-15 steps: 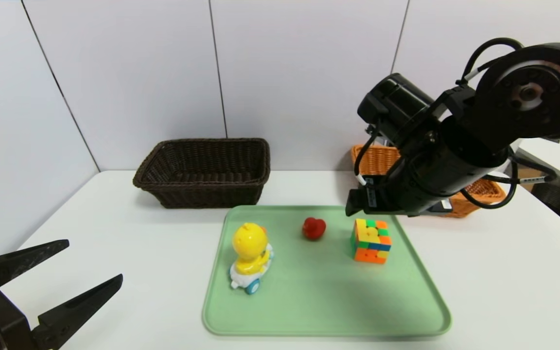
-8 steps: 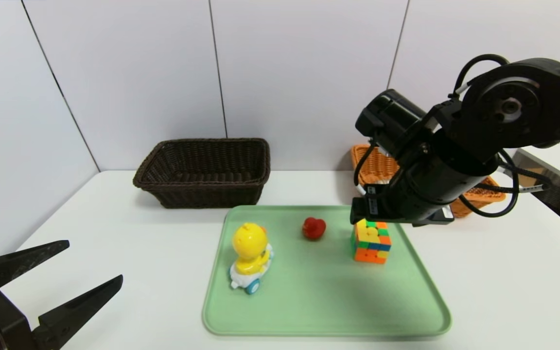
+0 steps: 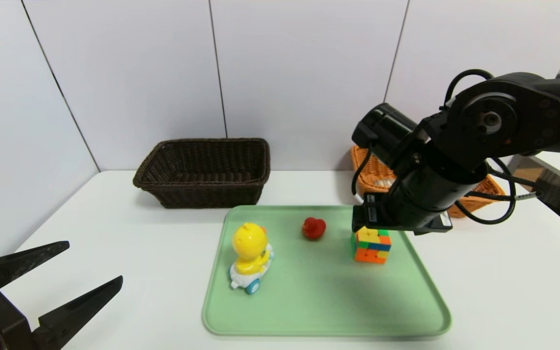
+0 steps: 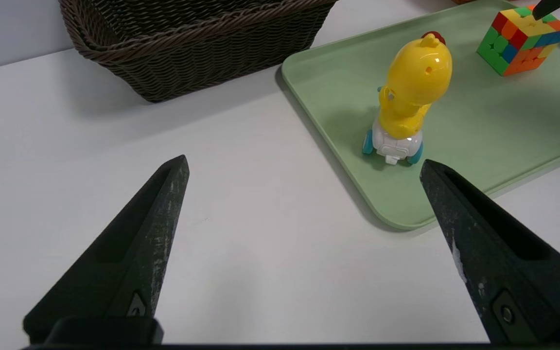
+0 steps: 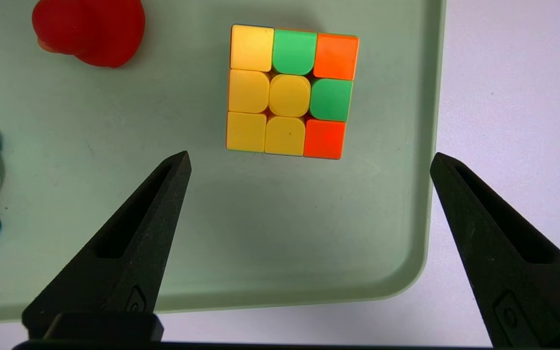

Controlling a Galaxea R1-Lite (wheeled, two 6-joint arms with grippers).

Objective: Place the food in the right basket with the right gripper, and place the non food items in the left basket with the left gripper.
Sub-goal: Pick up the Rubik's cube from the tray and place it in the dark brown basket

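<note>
Right arm sinks over the cube

Right gripper (image 5: 309, 158) has dropped, fingers spread and empty, above puzzle cube (image 3: 370, 245) at the tray's (image 3: 319, 306) three o'clock; wrong arm for toys; left gripper (image 4: 304, 167) parked open; loaf unseen.

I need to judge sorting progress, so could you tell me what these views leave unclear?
- Orange basket: head view, mostly behind the right arm; contents unreadable.
- Right gripper: head view, fingertips hidden by its own wrist.
- Red duck: left wrist view, behind the yellow duck toy.
</note>
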